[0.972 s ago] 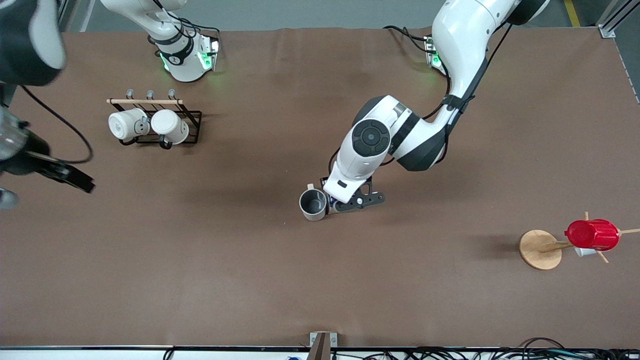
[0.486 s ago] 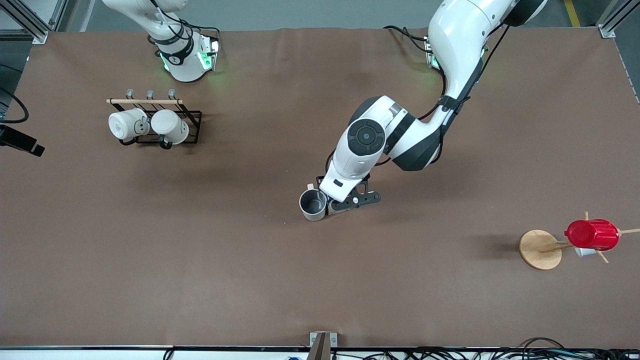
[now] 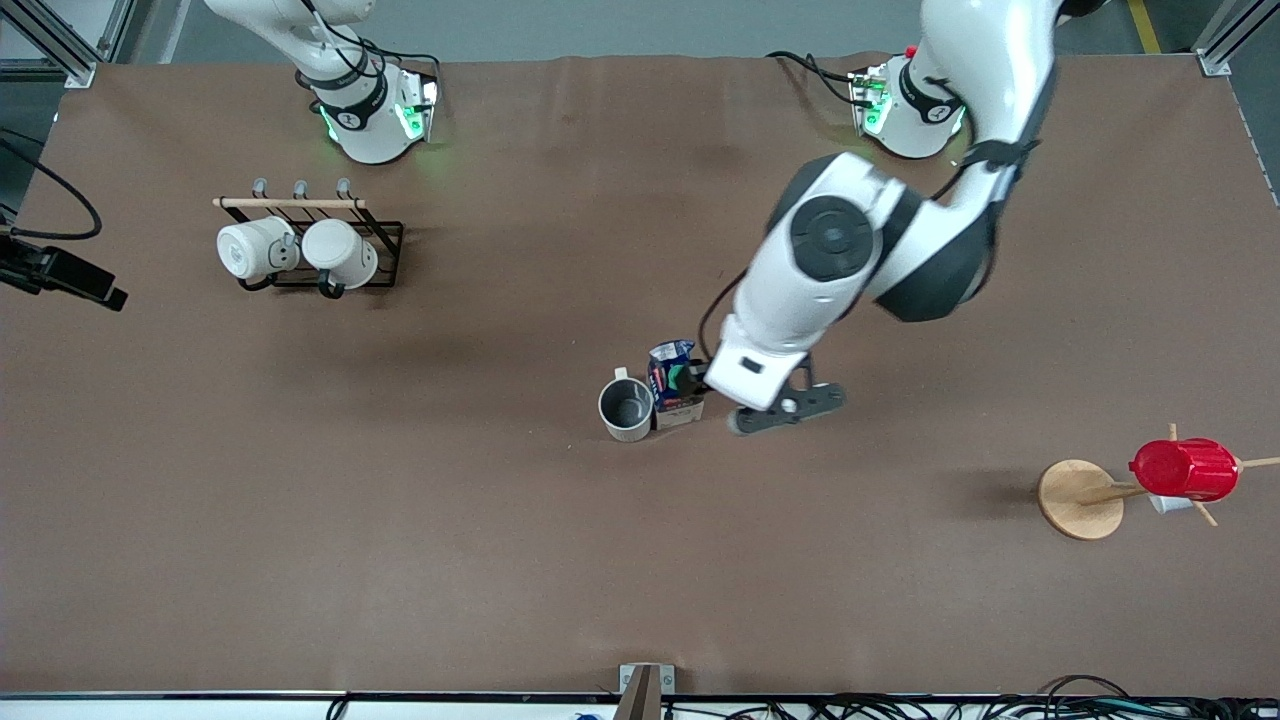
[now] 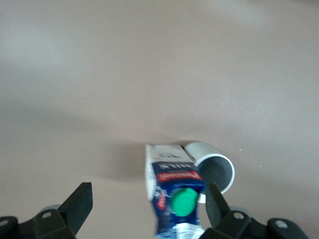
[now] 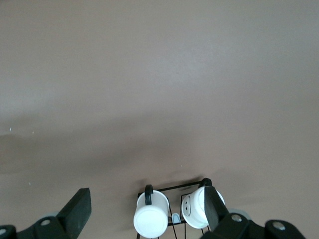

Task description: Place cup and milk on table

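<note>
- Two task things stand upright on the table (image 3: 400, 560): the milk (image 3: 674, 383) touches the cup (image 3: 626, 409), toward the left arm's end.
- Left gripper (image 4: 147, 211) hangs spread wide above the milk, holding nothing.
- Right gripper (image 5: 147, 211) waits, fingers apart, over the mug rack (image 5: 172, 209).

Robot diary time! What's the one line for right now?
milk: standing on table, beside cup | left gripper: open, above milk | right gripper: open, above mug rack, waiting
</note>
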Robot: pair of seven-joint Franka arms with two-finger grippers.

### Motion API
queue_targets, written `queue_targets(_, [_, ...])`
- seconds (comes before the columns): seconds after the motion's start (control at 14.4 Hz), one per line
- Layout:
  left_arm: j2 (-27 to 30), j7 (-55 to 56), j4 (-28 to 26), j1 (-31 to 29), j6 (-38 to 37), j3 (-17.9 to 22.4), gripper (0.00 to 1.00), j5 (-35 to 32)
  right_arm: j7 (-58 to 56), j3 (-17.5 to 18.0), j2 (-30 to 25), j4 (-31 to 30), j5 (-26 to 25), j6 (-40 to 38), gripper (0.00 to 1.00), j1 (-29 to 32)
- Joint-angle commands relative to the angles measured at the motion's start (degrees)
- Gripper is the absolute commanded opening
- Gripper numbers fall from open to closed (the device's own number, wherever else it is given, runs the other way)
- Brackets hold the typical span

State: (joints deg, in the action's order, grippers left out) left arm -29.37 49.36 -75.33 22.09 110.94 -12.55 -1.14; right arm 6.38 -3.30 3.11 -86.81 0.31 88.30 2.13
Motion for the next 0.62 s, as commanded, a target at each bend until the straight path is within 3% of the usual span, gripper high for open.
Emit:
queue_targets(0.0, [6.41, -6.43, -1.66, -5.19, -4.58, -0.1, 1.0, -1.15, -1.45, 0.05, -2.59, -2.49, 0.83, 0.2, 1.0, 0.15])
queue_targets(0.21, [9.85, -18.47, -1.66, -12.05, -10.38, -0.19, 1.0, -1.15, -1.63, 0.14, -2.59, -2.05, 0.83, 0.2, 1.0, 0.15])
queue_targets(0.56, [14.42, -22.98, -1.75, -16.29, -15.57, -0.28, 1.0, -6.5, -0.84, 0.22, -2.59, -1.96, 0.83, -0.15, 1.0, 0.07])
